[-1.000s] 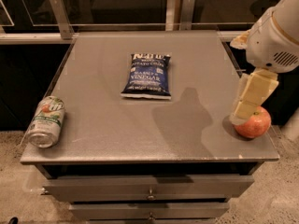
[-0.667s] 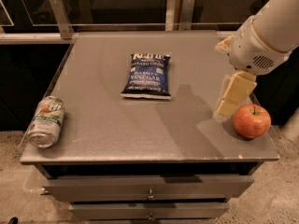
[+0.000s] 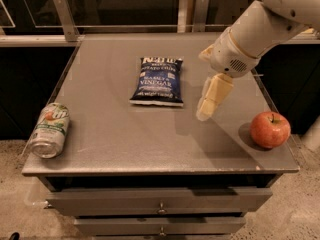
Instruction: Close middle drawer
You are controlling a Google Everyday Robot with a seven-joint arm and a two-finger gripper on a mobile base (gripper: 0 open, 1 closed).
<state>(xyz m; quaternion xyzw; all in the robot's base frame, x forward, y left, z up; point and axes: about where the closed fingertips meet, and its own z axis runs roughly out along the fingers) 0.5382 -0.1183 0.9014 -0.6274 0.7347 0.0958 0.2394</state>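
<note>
1. Cabinet tabletop: grey, flat, fills centre of frame; front edge runs across lower third.
2. Middle drawer: bottom centre of frame, 2nd front down, w/ small knob at its centre. Lower edge just above the frame's bottom edge. How far out it stands: cannot tell.
3. Top drawer: just under tabletop edge, directly above middle drawer, dark gap betw. it and the top. Small centre knob.
4. Gripper: cream-coloured, right of centre, pointing down and left over the tabletop. Opening: fully open. Holds nothing visible. Well apart from both drawer fronts; tabletop front edge lies betw. them.
5. Arm: white, comes in from upper right corner, throws a shadow on the tabletop's right part.
6. Chip bag: dark blue, lying flat, upper centre, just left of gripper, not touching.
7. Apple: red, right side, near tabletop's front right corner, below and right of gripper, apart from it.
8. Soda can: on its side, left edge of the tabletop, near front left corner.
9. Metal rail posts: back of the tabletop, top of frame.
10. Speckled floor: lower left and lower right corners.
</note>
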